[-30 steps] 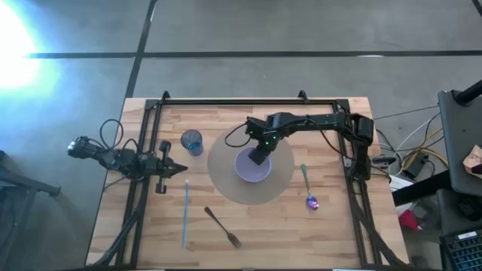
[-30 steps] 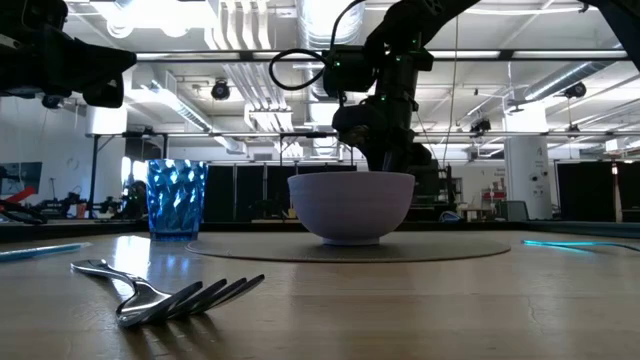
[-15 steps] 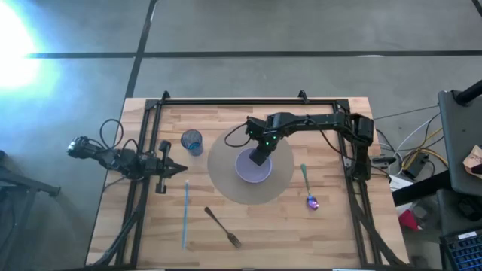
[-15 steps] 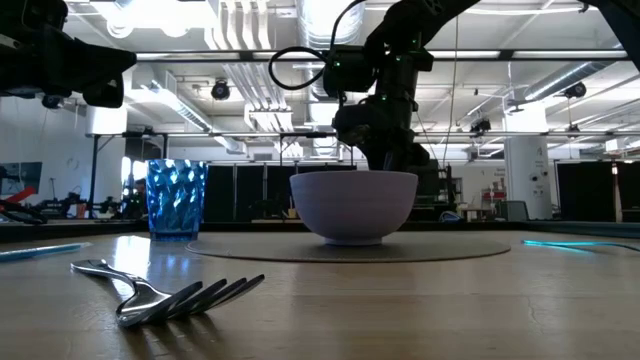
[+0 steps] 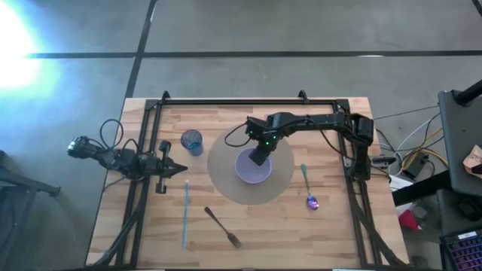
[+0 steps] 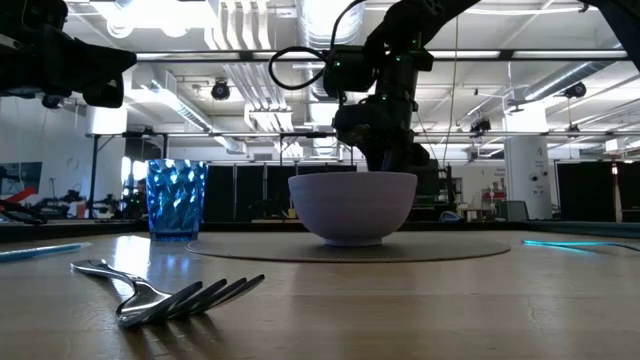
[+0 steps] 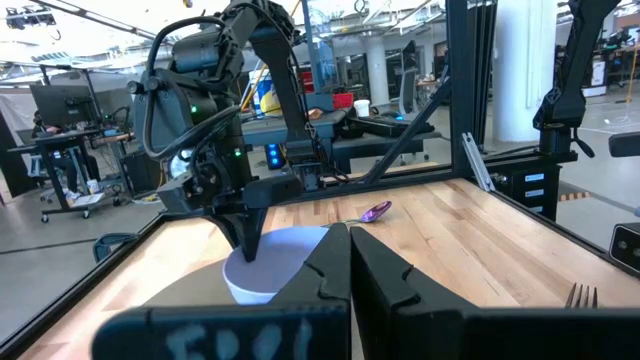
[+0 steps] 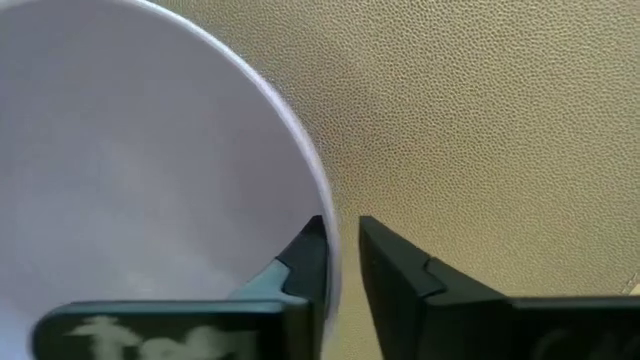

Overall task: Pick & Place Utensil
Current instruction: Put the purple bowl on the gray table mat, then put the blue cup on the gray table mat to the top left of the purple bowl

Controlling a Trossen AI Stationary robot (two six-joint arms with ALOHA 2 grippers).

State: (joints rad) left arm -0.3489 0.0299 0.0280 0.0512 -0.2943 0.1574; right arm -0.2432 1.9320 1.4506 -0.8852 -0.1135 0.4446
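Nearest in the low view, the steel fork (image 6: 165, 290) lies on the wooden table (image 5: 331, 233), with the blue straw (image 5: 185, 213) and iridescent spoon (image 5: 309, 188) untouched. To finish cleanly, the right gripper (image 8: 340, 255), its fingers straddling the pale lilac bowl's (image 5: 254, 167) rim with a slight gap, should, I judge, open fully and lift straight up. That arm reaches in steeply over the round grey mat (image 5: 226, 181), while the left gripper (image 5: 175, 170) waits shut beside the blue faceted tumbler (image 5: 192, 141).

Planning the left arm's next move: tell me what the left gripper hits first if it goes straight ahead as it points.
Likely the bowl on the round mat: the shut left gripper points at it across bare table. The right gripper sits at its rim. Depth is uncertain.
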